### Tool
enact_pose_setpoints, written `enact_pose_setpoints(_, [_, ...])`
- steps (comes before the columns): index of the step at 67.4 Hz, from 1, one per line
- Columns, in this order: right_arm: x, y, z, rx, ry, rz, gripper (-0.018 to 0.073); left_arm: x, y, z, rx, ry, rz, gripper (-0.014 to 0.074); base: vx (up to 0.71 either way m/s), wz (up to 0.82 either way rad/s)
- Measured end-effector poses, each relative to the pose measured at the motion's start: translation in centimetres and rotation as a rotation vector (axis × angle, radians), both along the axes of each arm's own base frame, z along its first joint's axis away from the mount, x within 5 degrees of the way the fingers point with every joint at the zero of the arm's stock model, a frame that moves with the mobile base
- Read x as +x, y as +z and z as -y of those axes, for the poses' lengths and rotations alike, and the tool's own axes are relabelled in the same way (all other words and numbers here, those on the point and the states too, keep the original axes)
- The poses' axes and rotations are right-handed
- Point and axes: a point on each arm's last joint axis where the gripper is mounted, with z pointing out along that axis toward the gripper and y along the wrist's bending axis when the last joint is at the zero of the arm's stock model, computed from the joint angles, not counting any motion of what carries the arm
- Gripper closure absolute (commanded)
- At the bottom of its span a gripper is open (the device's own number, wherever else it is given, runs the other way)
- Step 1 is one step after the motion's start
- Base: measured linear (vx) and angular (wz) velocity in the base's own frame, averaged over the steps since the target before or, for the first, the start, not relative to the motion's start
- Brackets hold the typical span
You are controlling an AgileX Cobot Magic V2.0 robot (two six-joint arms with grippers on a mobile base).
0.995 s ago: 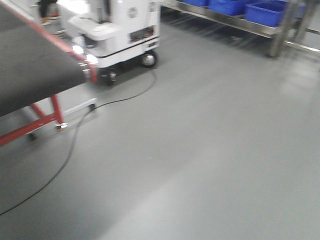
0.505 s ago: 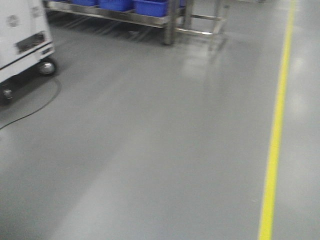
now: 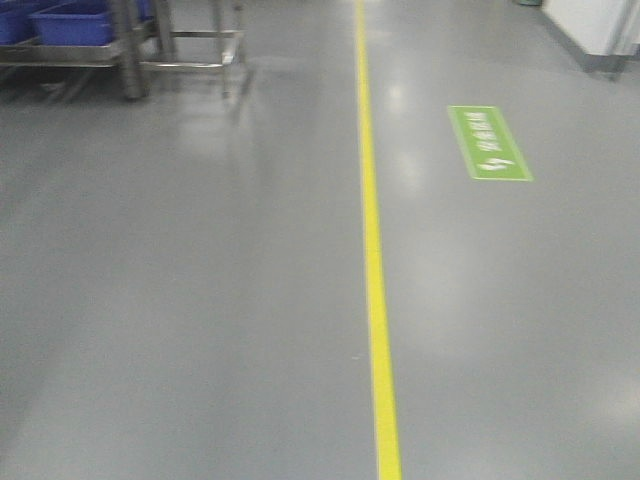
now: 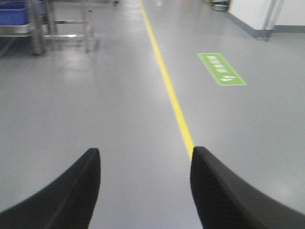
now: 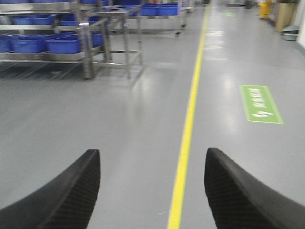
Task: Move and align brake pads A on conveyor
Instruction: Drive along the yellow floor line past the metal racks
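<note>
The brake pads A and the conveyor are out of view in every current frame. My left gripper hangs open over bare grey floor, its two black fingers wide apart with nothing between them. My right gripper is open too, holding nothing, with a yellow floor line showing through the gap. Neither gripper shows in the front view.
A yellow line runs down the grey floor, with a green floor sign to its right. A steel rack with blue bins stands at the far left; in the right wrist view it spans the upper left. A white wall base is at far right.
The front view has swung to the right: the conveyor end and the white mobile unit slid out on the left, the rack moved to the far left, and the yellow line and green sign came in.
</note>
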Motion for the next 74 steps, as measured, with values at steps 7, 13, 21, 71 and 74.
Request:
enact_pose_setpoints(7, [0.0, 0.0, 0.0, 0.0, 0.0, 0.0, 0.011, 0.0, 0.0, 0.0, 0.0, 0.0, 0.0, 0.0202, 0.04, -0.69])
enact_pose_setpoints(13, [0.0, 0.0, 0.0, 0.0, 0.0, 0.0, 0.011, 0.0, 0.0, 0.0, 0.0, 0.0, 0.0, 0.0202, 0.08, -0.56])
enact_pose_setpoints(21, [0.0, 0.0, 0.0, 0.0, 0.0, 0.0, 0.011, 0.0, 0.0, 0.0, 0.0, 0.0, 0.0, 0.0202, 0.12, -0.4])
enact_pose_setpoints(71, [0.0, 0.0, 0.0, 0.0, 0.0, 0.0, 0.011, 0.0, 0.0, 0.0, 0.0, 0.0, 0.0, 0.0202, 0.36, -0.02])
enact_pose_setpoints(74, [0.0, 0.0, 0.0, 0.0, 0.0, 0.0, 0.011, 0.0, 0.0, 0.0, 0.0, 0.0, 0.0, 0.0202, 0.56, 0.16])
